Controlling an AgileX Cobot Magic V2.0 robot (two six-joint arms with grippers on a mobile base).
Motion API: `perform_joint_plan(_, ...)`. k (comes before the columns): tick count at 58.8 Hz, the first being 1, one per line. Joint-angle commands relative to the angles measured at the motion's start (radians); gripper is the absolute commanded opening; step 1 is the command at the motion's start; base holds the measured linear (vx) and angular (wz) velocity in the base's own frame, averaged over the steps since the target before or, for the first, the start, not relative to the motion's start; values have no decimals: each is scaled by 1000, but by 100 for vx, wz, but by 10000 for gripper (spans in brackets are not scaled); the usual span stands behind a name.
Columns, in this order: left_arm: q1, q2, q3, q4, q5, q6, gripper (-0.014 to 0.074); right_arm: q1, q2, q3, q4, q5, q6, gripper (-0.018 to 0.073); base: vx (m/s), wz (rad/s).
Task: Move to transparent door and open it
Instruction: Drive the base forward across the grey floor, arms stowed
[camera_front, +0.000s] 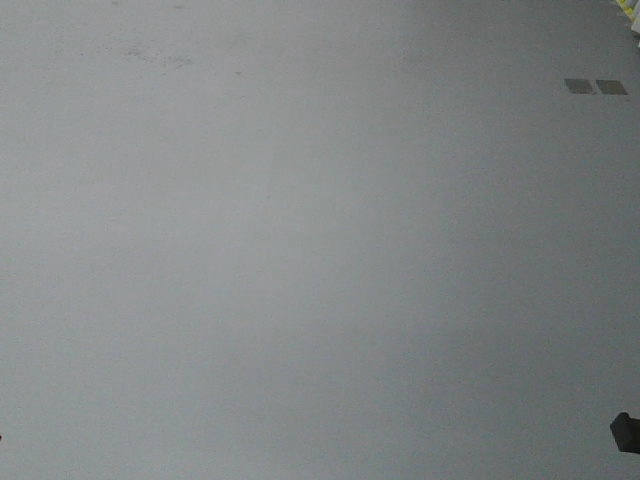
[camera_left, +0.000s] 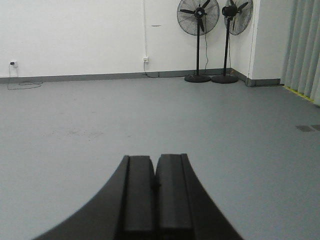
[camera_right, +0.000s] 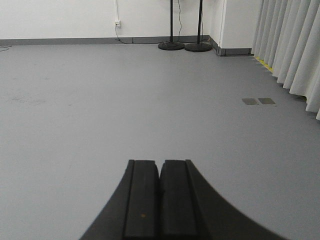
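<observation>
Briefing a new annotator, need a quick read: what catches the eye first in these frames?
Two black pedestal fans against the far white wall, right of centre in the left wrist view, stand out most. Each wrist view has its shut black hand at bottom centre, left hand and right hand, over grey floor; pale curtains hang along the right. No transparent door shows anywhere.
</observation>
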Motion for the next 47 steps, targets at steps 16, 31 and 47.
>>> perform_joint_plan(16, -4, -11, 32, -2, -80, -9, -6, 3, -14, 11, -6, -87, -6, -8, 0, 0)
perform_joint_plan(31, -4, -11, 32, -2, -80, -9, -6, 3, -14, 11, -6, -87, -6, -8, 0, 0)
perform_joint_plan(47, -4, -11, 32, -2, -80, -9, -6, 3, -14, 11, -6, -86, -6, -8, 1, 0)
